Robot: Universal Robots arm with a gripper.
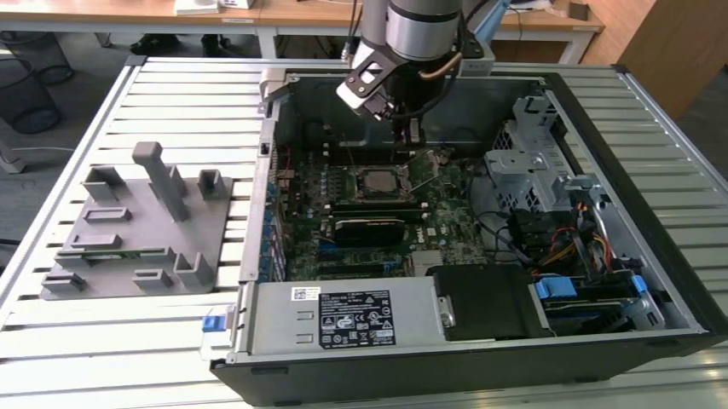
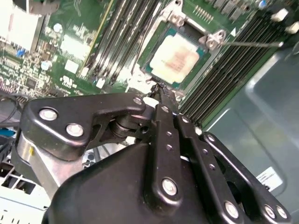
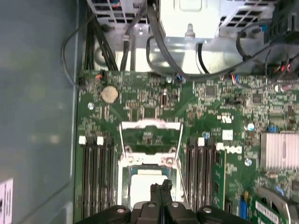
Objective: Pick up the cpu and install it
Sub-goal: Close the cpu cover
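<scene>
The cpu [image 1: 376,181] lies flat in the open motherboard socket inside the computer case, its silvery top facing up. Both wrist views show the cpu [image 2: 175,58] [image 3: 144,179] seated in the socket. The socket's metal frame [image 3: 150,125] stands swung up, and its thin lever [image 2: 252,44] sticks out to one side. My gripper [image 1: 401,129] hangs just above the far edge of the socket. Its black fingers [image 2: 161,93] are pressed together with nothing between them, their tips [image 3: 161,187] close over the chip's edge, apart from it.
The black case [image 1: 637,196] walls in the motherboard [image 1: 455,217], with drive cages and cables toward the exterior view's right and a power supply [image 1: 341,317] at the front. A grey tray [image 1: 136,281] with upright posts and a green memory stick [image 1: 108,253] sits outside the case.
</scene>
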